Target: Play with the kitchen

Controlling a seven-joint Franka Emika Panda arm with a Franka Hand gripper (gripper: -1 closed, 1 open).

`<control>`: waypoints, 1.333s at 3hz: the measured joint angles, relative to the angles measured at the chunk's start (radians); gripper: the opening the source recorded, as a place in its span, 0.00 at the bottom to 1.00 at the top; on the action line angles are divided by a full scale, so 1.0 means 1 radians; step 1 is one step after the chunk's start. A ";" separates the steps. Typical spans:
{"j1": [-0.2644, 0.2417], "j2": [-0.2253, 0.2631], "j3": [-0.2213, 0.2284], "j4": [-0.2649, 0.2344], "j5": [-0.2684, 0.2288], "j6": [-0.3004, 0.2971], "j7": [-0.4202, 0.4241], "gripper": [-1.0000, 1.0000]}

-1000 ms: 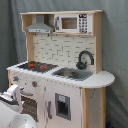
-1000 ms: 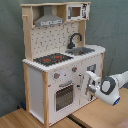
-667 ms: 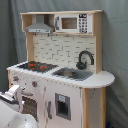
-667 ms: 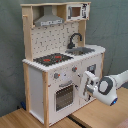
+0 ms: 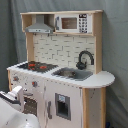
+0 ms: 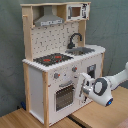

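Note:
The kitchen point(image 5: 65, 55) point(image 6: 37, 75) is a tall toy of pale wood and white panels, seen in both exterior views. It has a black hob point(image 5: 35, 65) point(image 6: 52, 59), a black faucet point(image 5: 84, 59) point(image 6: 75, 39) over a sink point(image 5: 72, 74) point(image 6: 82, 50), a grey hood point(image 5: 40, 26) point(image 6: 48, 20) and a small microwave point(image 5: 72, 23) point(image 6: 77, 11). In the second exterior view my gripper point(image 6: 81, 84) reaches in from the right, close against the front panel beside the oven door point(image 6: 64, 95). In the first exterior view the gripper point(image 5: 18, 95) sits low at the left, in front of the oven.
The kitchen stands on a wooden table point(image 6: 100, 116), against a grey curtain point(image 5: 117, 45) point(image 6: 112, 30). My white arm point(image 6: 117, 80) stretches off the second exterior view's right edge. Round knobs point(image 6: 56, 76) sit above the oven door.
My arm has moved toward the kitchen, leftward in the second exterior view, bringing the gripper closer to the front panel by the oven door. The kitchen has not shifted.

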 joint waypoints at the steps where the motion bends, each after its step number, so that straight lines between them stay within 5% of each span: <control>1: -0.062 0.000 0.024 0.036 -0.004 0.051 -0.046 1.00; 4: -0.153 0.000 0.019 0.098 -0.004 0.171 -0.309 1.00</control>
